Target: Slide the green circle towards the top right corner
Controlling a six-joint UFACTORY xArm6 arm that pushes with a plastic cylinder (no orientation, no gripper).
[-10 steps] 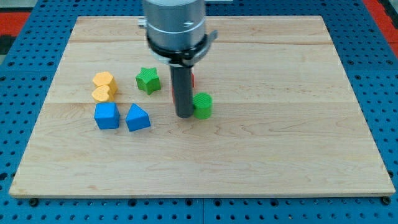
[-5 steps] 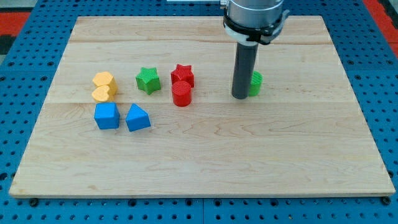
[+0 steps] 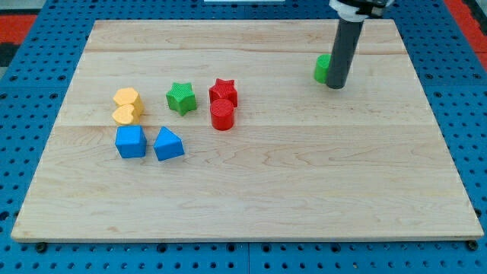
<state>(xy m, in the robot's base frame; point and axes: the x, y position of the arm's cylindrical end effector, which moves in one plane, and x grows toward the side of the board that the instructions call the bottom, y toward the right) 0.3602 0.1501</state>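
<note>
The green circle (image 3: pixel 323 68) lies in the upper right part of the wooden board (image 3: pixel 304 198), partly hidden behind my rod. My tip (image 3: pixel 335 85) touches the board just to the right of and slightly below the green circle, right against it.
A green star (image 3: pixel 181 98), a red star (image 3: pixel 224 90) and a red circle (image 3: pixel 222 116) sit left of centre. Two yellow blocks (image 3: pixel 127 106), a blue cube (image 3: pixel 130 141) and a blue triangular block (image 3: pixel 168 144) lie at the left.
My tip and the green circle have moved up and to the right, from near the red blocks to the upper right area. The tip is now on the circle's right side.
</note>
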